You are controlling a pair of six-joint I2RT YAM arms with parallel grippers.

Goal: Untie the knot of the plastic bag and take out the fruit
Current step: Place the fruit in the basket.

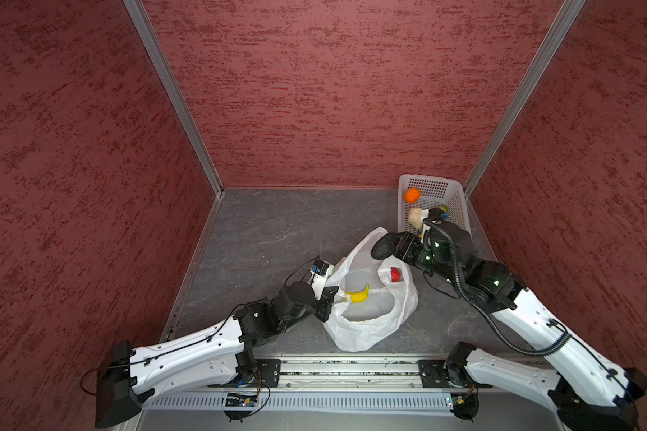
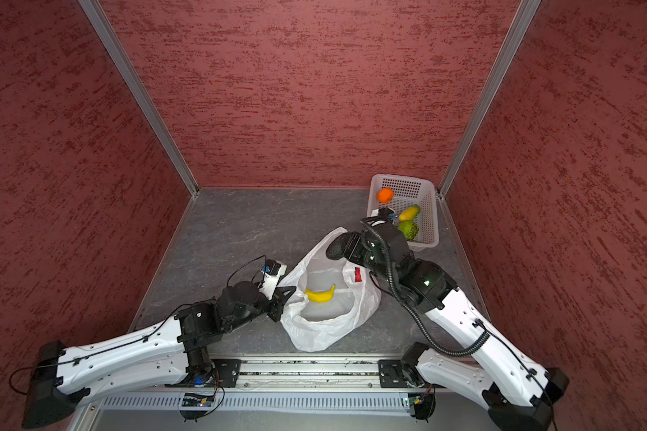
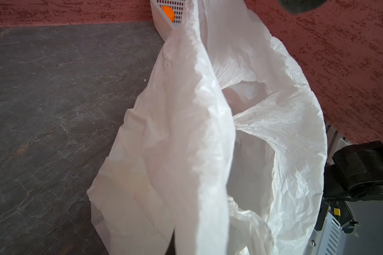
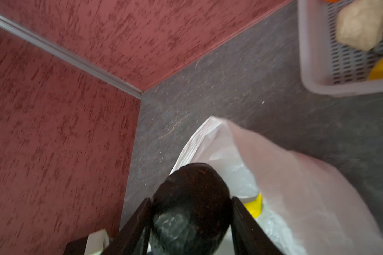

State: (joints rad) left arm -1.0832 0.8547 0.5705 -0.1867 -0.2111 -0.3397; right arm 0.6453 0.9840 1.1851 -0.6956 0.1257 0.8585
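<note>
The white plastic bag [image 1: 367, 328] [image 2: 314, 336] lies mid-table with its mouth gaping; no knot shows. Inside it lie a yellow banana [image 1: 357, 294] [image 2: 320, 293] and a red apple [image 1: 395, 275] [image 2: 358, 275]. My left gripper [image 1: 325, 304] [image 2: 282, 302] is shut on the bag's near-left rim; in the left wrist view the bag film [image 3: 186, 132] runs down into the jaws and hides them. My right gripper [image 1: 387, 247] [image 4: 191, 199] is opening around a black fruit [image 1: 381, 249] [image 2: 337, 246] [image 4: 192, 176], held above the bag's far handle.
A white perforated basket [image 1: 460, 194] [image 2: 432, 209] stands at the back right corner. It holds an orange [image 1: 412, 195] [image 2: 385, 195], a beige piece [image 1: 414, 215] [image 4: 360, 26], a mango [image 2: 409, 212] and a bumpy green fruit [image 2: 408, 228]. Red walls enclose the grey table on three sides.
</note>
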